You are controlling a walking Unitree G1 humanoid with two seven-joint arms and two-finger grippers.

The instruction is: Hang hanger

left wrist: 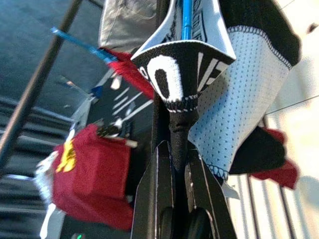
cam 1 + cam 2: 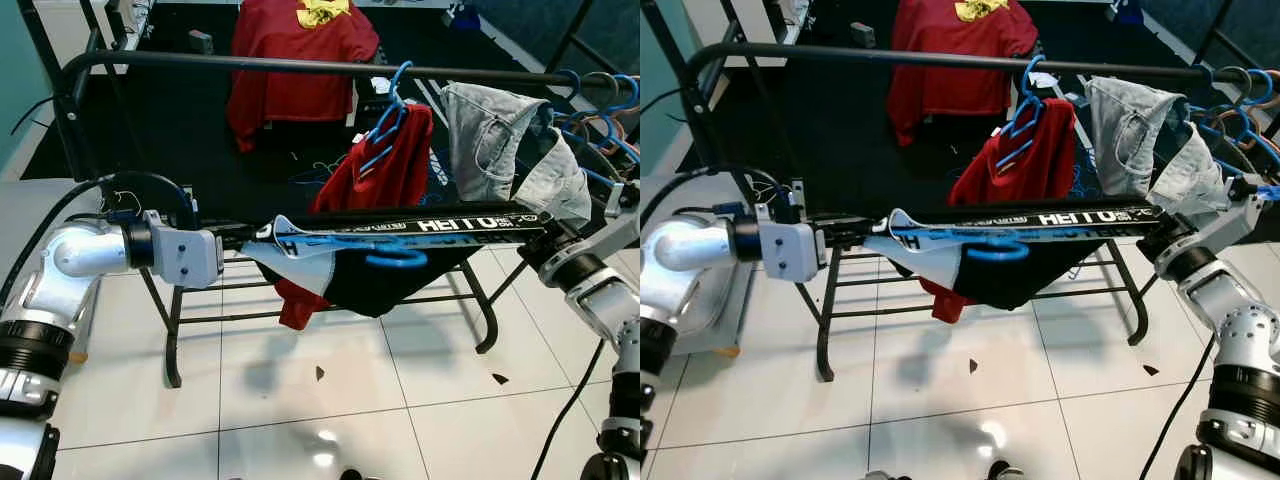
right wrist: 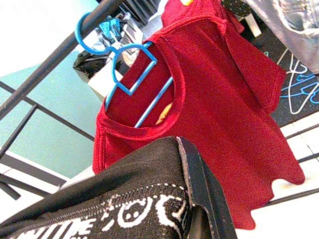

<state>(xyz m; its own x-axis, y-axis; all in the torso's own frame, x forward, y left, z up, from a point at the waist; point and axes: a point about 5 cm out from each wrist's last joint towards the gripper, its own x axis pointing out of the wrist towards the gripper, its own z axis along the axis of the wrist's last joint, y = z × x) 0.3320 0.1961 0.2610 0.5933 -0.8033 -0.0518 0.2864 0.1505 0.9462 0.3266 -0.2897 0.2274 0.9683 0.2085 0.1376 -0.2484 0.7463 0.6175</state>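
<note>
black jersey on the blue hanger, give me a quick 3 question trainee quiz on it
1. True or false: the black jersey already hangs from the rack rail.
2. Which grippers hold it? A) left only B) right only C) both
3. What colour is the shirt hanging on the rail behind it?

Key: 1 false, it is stretched between the left gripper and the right gripper, below the rail. 2 C. 3 red.

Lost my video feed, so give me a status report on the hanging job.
Left gripper shut on black jersey, right gripper shut on its other end. Jersey on blue hanger, stretched below rack bar, not hung. Red shirt hangs right behind.
</note>
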